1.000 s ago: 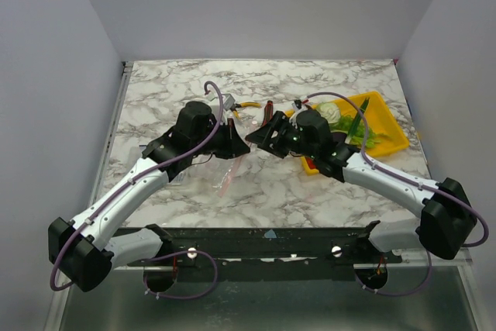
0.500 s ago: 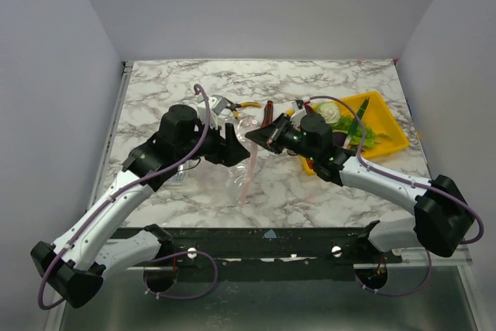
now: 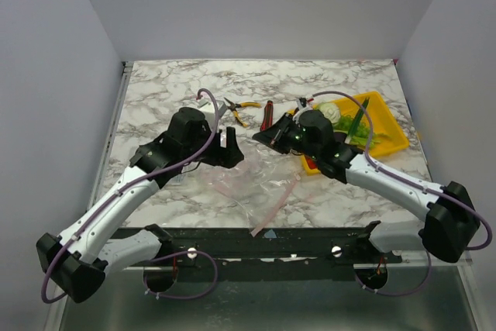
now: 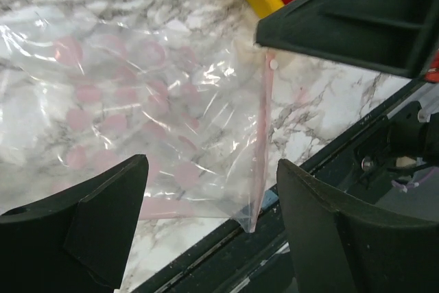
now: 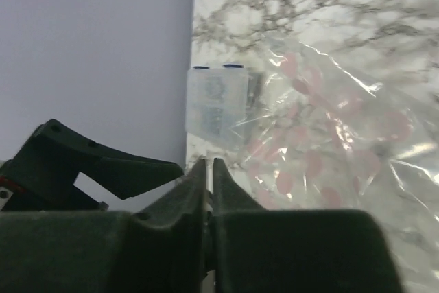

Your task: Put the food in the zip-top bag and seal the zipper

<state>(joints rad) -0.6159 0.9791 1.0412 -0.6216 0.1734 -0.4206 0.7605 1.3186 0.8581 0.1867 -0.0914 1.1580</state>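
Observation:
The zip-top bag (image 3: 252,180) lies crumpled and flat on the marble, clear with pink dots. Its pink zipper (image 3: 277,205) runs down toward the front edge. In the left wrist view the zip-top bag (image 4: 151,101) spreads under my left gripper (image 4: 212,169), which is open and empty above it; the zipper (image 4: 261,142) ends at the table's edge. My right gripper (image 5: 208,162) is shut to a hairline slit with nothing seen in it, the bag (image 5: 329,149) beside it. From above, the left gripper (image 3: 231,147) and right gripper (image 3: 263,136) face each other. The food (image 3: 332,112) sits in the tray.
A yellow tray (image 3: 391,143) stands at the right. Yellow-handled pliers (image 3: 242,109) and a red-and-black utility knife (image 3: 267,118) lie behind the grippers. A rigid clear box (image 5: 216,104) sits left of the bag. The table's front rail (image 4: 329,162) is close below the bag's corner.
My left gripper has opened and let go of the bag. The right gripper has closed. The bag has dropped and spread toward the front edge, zipper swinging right.

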